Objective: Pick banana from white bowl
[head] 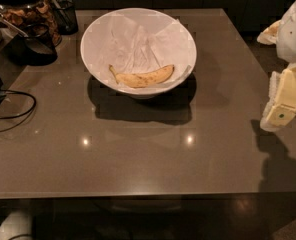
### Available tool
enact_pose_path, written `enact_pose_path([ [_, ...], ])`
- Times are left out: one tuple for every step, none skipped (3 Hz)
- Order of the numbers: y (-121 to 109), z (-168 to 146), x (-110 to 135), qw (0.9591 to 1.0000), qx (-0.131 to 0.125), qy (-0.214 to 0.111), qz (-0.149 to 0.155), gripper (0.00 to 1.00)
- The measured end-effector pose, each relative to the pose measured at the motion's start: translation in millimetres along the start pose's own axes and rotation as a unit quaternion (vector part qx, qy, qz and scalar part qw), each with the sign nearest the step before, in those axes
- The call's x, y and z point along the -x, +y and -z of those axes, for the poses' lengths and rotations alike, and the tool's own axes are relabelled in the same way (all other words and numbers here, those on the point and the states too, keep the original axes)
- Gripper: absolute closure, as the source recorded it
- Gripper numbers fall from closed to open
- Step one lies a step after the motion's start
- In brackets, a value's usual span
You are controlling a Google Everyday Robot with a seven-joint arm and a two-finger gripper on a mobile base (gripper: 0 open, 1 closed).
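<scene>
A curved yellow banana with small brown speckles lies in the front part of the white bowl, its stem pointing left. The bowl is wide and deep, lined with crinkled white paper, and stands on the far middle of the brown table. My gripper, pale yellow under a white arm housing, hangs at the right edge of the view, over the table's right side. It is well to the right of the bowl and holds nothing that I can see.
A glass jar of snacks with a dark lid stands at the far left, with a dark cup and a black container beside it. A black cable loops on the left edge.
</scene>
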State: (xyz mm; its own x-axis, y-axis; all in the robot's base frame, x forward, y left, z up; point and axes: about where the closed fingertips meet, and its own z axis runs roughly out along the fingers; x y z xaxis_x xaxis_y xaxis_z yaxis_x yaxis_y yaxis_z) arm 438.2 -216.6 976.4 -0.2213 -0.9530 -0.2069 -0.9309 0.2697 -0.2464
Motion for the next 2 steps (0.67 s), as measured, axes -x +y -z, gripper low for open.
enact_pose_path([
  [0,0,0,1.0000,0.000,0.000,0.000,0.00],
  [-11,3,13,0.9999,-0.002,-0.013,0.008,0.00],
])
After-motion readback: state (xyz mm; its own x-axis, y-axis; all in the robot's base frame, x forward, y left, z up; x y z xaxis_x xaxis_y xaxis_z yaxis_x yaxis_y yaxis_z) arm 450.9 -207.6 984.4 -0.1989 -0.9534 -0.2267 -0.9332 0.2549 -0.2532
